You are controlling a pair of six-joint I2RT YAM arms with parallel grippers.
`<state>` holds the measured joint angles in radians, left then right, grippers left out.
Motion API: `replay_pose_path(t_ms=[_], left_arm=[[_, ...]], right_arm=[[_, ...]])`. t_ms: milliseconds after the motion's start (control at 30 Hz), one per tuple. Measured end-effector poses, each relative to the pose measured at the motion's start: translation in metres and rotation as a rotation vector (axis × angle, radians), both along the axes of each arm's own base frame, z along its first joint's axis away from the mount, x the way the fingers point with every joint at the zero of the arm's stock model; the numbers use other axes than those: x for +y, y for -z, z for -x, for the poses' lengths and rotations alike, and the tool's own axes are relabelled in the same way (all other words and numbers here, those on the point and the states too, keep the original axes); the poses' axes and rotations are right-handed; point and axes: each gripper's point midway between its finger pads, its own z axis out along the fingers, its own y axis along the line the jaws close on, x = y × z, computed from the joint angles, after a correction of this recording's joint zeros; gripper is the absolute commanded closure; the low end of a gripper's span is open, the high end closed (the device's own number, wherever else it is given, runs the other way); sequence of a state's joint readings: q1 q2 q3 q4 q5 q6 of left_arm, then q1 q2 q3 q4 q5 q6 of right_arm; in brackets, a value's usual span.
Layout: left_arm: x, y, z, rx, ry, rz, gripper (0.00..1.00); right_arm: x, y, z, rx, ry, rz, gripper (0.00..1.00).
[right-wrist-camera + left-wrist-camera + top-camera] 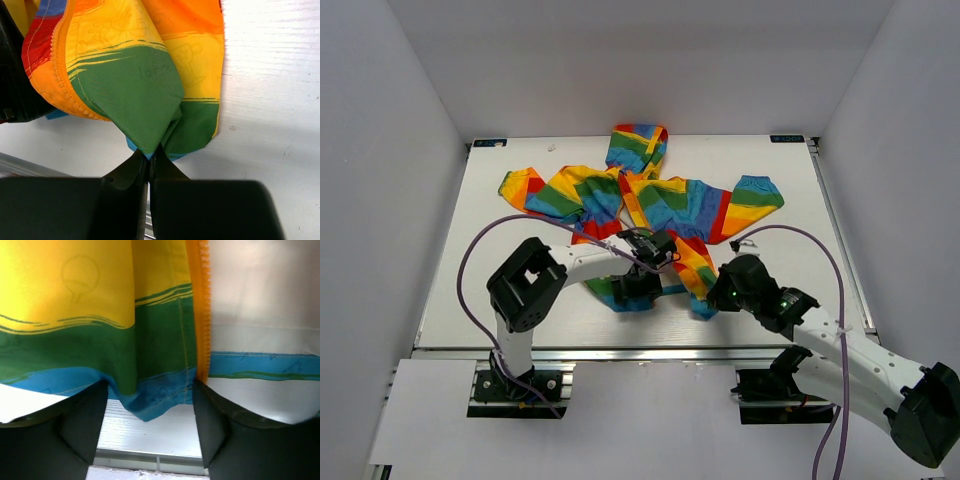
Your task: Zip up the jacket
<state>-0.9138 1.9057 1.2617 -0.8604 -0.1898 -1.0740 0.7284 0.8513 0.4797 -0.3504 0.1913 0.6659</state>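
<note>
Jaws of the left end effector [150,427] stand wide, straddling the hem [150,407], with the zipper [202,315] ending by one finger. The right end effector [149,159] is clamped on a hem corner to the zipper's other side (so the left arm looks nearer). The jacket [660,205] lies spread on the tabletop [780,170], and the zipper runs away from both arms toward the hood [638,148].

A white table [720,160] bears the rainbow-striped jacket [690,205], spread open
</note>
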Motion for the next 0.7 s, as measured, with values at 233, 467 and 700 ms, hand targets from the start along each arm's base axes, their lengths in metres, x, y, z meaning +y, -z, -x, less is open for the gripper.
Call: replay_pose_path(t_ms=[233,467,700], left_arm=[[-0.005,0.002,-0.003,-0.004,0.001,0.001,0.85],[-0.006,0.001,-0.004,-0.019,0.007,0.008,1.0],[0.003,-0.007,-0.002,-0.126,0.091,0.104,1.0]], right_arm=[[-0.005,-0.002,-0.003,-0.018,0.031,0.009,1.0],[-0.006,0.001,-0.003,-0.013,0.034,0.017,1.0],[0.013,-0.005,0.001,-0.047,-0.084,-0.059,1.0]])
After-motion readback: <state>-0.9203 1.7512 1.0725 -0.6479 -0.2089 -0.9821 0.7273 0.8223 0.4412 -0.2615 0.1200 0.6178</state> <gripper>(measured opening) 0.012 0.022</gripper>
